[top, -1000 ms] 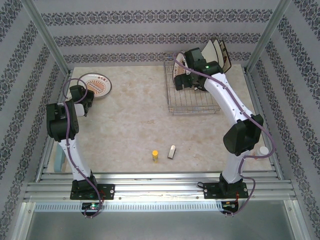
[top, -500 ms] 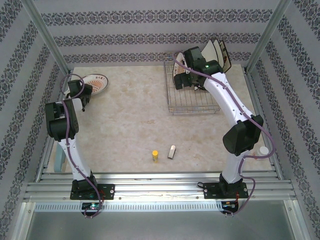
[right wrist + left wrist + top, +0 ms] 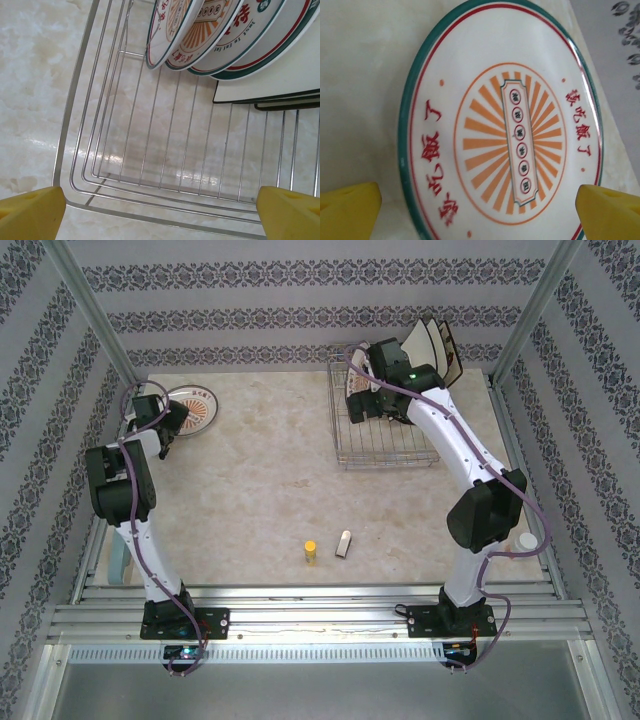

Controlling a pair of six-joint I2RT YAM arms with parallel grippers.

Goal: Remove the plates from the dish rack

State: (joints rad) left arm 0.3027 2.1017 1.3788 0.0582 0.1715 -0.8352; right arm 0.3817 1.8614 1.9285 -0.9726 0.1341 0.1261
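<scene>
Teal-ringed round white plates (image 3: 222, 30) stand in the silver wire dish rack (image 3: 385, 447), at its far end; another such plate (image 3: 520, 135) lies flat well left of the rack, just by my left gripper (image 3: 480, 212).

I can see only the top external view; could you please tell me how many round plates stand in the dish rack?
Observer: The right wrist view shows four round plates leaning together at the far end of the dish rack, with square plates next to them.
Operator: Thank you. Is the left gripper holding the plate on the table?
Observer: No. In the left wrist view the left gripper is open, its yellow pads wide apart, and the lone plate lies on the table ahead of them.
</scene>
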